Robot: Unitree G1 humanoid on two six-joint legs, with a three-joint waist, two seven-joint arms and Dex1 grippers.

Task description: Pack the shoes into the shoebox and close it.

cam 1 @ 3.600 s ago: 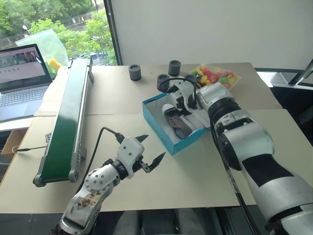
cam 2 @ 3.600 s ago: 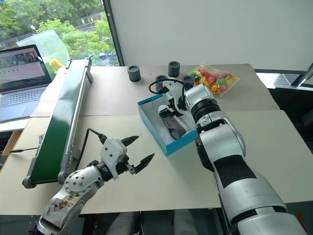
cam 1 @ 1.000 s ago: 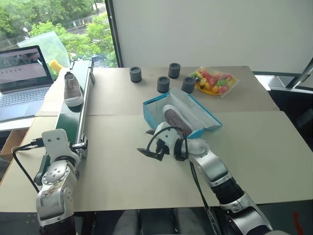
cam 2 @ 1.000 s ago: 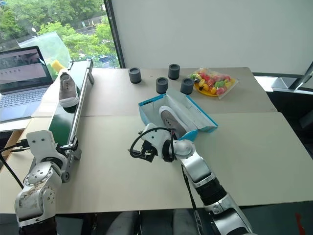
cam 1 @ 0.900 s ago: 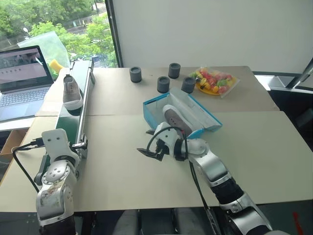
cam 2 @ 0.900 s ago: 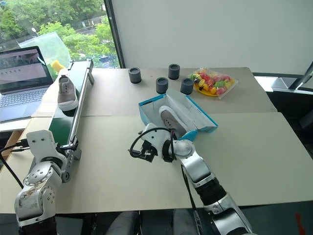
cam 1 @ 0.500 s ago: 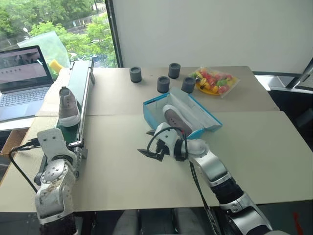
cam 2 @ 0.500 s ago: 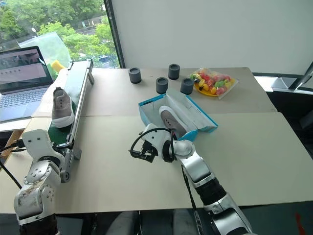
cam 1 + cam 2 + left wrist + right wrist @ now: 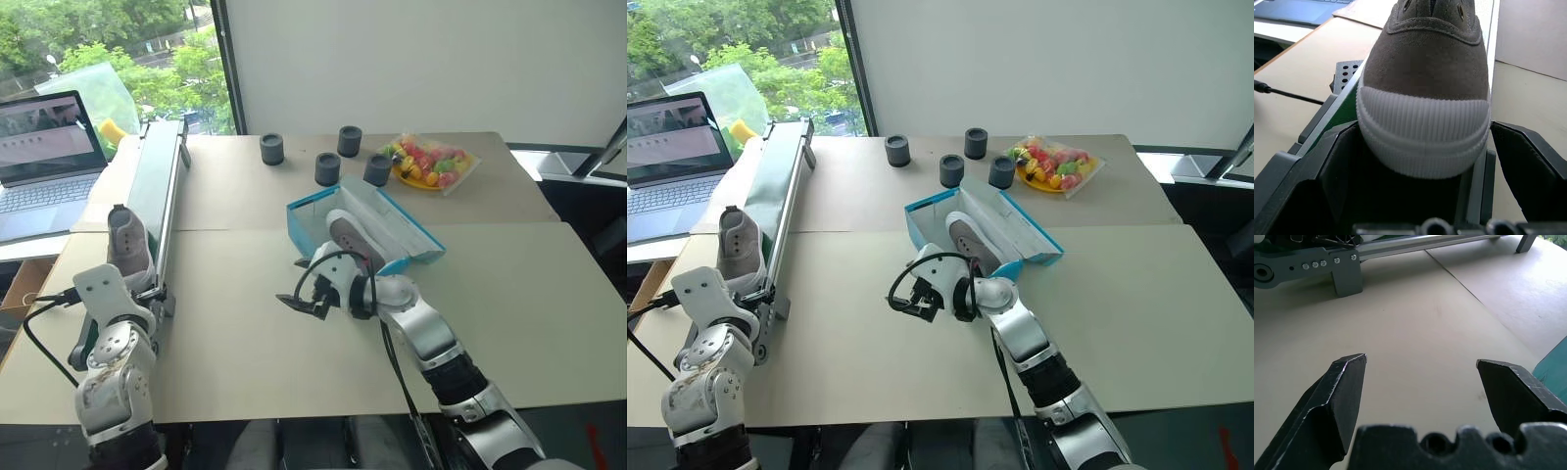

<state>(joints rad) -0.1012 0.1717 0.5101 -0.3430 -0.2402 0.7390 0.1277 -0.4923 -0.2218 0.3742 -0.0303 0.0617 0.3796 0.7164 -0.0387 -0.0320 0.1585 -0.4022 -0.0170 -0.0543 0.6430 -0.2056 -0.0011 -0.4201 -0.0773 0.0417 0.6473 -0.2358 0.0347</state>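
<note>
One grey-brown shoe with a white sole stands at the near end of the green conveyor. Its ribbed white end sits between the fingers of my left gripper, which do not yet press it. The other shoe lies inside the blue shoebox at the table's middle, and the box's lid flap stands open on the right. In front of the box, low over the bare table, my right gripper is open with nothing between its fingers.
A laptop sits beyond the conveyor at the far left. Four dark grey cylinders stand behind the box. A clear bag of coloured pieces lies on a yellow plate at the back right.
The shoe has ridden down the conveyor to its near end and into my left gripper, whose fingers are still open around it. The right arm has moved.
</note>
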